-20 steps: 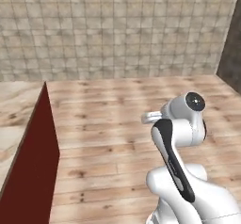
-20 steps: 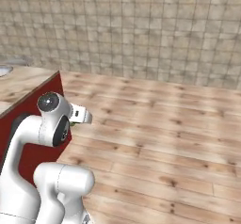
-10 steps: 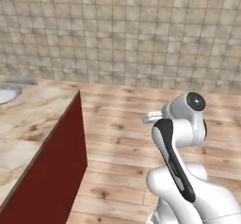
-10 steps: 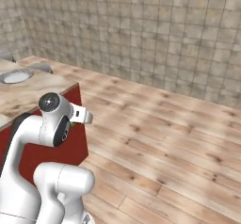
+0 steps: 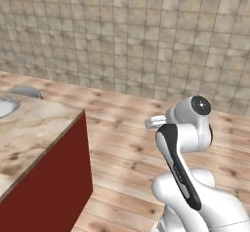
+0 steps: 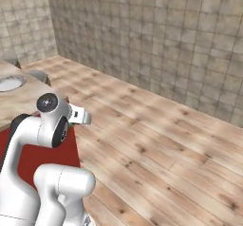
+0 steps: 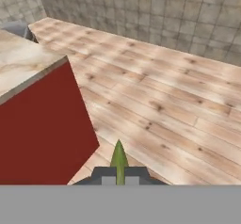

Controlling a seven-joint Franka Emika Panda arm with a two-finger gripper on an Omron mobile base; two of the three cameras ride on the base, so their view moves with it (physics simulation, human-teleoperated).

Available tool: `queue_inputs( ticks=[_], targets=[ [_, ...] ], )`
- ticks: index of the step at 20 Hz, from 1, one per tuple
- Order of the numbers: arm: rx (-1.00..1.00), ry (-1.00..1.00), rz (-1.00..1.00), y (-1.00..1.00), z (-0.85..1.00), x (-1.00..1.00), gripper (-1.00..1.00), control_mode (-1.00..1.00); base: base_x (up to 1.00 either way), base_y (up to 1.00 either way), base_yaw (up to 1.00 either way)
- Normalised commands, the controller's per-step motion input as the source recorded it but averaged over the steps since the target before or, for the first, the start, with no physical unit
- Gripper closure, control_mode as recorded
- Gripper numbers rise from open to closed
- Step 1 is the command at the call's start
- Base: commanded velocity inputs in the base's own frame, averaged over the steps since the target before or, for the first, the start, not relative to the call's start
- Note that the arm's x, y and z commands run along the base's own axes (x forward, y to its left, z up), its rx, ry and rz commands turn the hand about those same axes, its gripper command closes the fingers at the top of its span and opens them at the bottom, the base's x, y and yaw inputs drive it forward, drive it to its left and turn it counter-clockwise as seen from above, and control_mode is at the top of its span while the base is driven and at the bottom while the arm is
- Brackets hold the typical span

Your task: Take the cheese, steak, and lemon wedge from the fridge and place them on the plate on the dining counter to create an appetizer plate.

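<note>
The lemon wedge, a thin yellow-green sliver, stands upright between the dark finger tips of my gripper, which is shut on it. The arm is folded close over the base with the hand held at about the height of the counter top. The dining counter has a beige marbled top on a red base and lies to the left; its red end wall is close in front of the hand. The plate lies on the top. The cheese, steak and fridge are out of view.
Wooden plank floor stretches ahead and to the right up to a tiled stone wall. A grey object sits at the counter's far edge beside the plate. The counter's corner juts toward the arm.
The whole scene has shifted as the base moves: the counter has slid further into the picture and the plate on it now shows. The arm keeps its folded pose, still gripping.
</note>
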Motion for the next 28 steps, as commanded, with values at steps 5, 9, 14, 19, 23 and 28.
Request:
queue_inputs(
  ticks=[5, 9, 14, 19, 23, 28],
  targets=[
    [0.00, 0.00, 0.00, 0.00, 0.00, 0.00, 1.00, 1.00, 0.97, -1.00, 0.25],
    [0.00, 0.00, 0.00, 0.00, 0.00, 0.00, 1.00, 1.00, 0.99, -1.00, 0.35],
    [0.00, 0.00, 0.00, 0.00, 0.00, 0.00, 1.00, 1.00, 0.95, -0.94, 0.49],
    [0.00, 0.00, 0.00, 0.00, 0.00, 0.00, 1.00, 1.00, 0.78, -0.87, 0.56],
    [0.00, 0.00, 0.00, 0.00, 0.00, 0.00, 1.00, 1.00, 0.58, -0.84, 0.65],
    [0.00, 0.00, 0.00, 0.00, 0.00, 0.00, 1.00, 1.00, 0.66, -0.72, 0.71]
  ],
)
